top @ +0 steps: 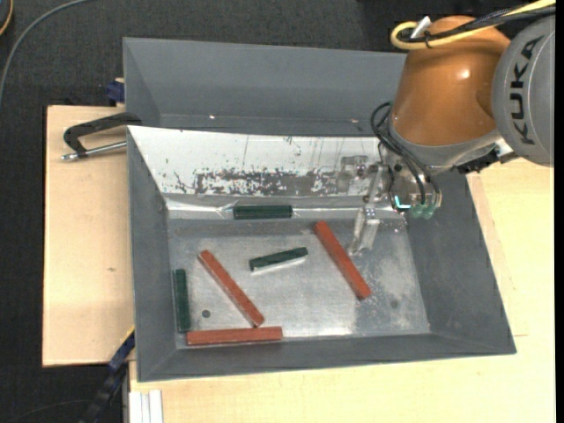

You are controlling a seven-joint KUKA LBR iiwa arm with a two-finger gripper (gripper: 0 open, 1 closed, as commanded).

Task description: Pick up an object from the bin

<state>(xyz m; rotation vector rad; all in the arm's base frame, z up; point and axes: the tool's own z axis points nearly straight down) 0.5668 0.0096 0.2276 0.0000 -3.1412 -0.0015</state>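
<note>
My gripper [363, 236] hangs low in the right part of the bin, just right of the upper end of a red-brown bar [342, 259] that lies slanted on the floor. Nothing shows in its grasp. A short dark green bar [278, 259] with a pale end lies to the left of that red-brown bar, near the middle of the bin.
Another dark green bar [262, 211] rests along the back wall. A second red-brown bar [230, 287] lies slanted at the left, a third [234, 334] along the front wall, and a dark green bar [181, 300] along the left wall. The arm's orange cover overhangs the back right corner.
</note>
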